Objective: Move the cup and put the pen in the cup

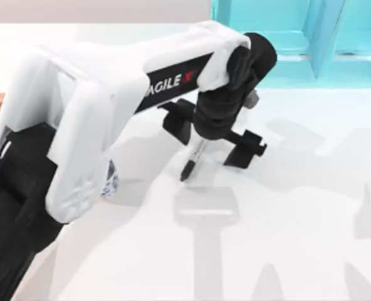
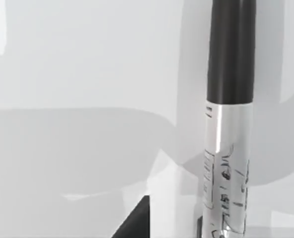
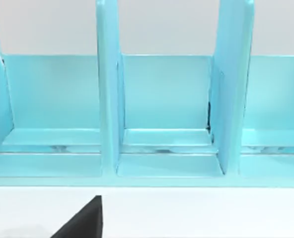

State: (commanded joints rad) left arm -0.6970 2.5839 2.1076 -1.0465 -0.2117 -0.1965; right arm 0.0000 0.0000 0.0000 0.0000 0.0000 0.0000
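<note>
White counter (image 1: 311, 207), turquoise divided rack (image 1: 298, 37) along its far edge; the right wrist view looks straight into that rack's compartments.

My left gripper (image 1: 214, 135) hangs over the middle of the counter, pointing down, open around the pen (image 1: 192, 162). The pen lies on the counter between the open fingers, its black end toward the front edge. In the left wrist view the pen (image 2: 229, 119) runs long and close past the camera, black end leading, pale labelled section nearer the gripper.

The cup (image 1: 109, 179) sits well off to the gripper's left and nearer the counter's front edge, mostly hidden beneath my own left arm; only a sliver of blue pattern peeks out. Pen and cup are well apart.

My right arm is parked, its camera facing the rack.

Judgement: pen is not yet in hand, insertion not yet done.

Risks from here:
- Pen could end up tilted in the grip, so its tip may strike the cup's rim instead of dropping inside and tip the cup over.
- Cup is hidden under my arm, so lining up over its mouth is partly blind.
- Cup is shorter than the pen; released off-centre or at a lean, the pen could lever the cup over or topple out.
- Sweeping low toward the cup could drag the tip along the counter and twist the pen in the fingers.
</note>
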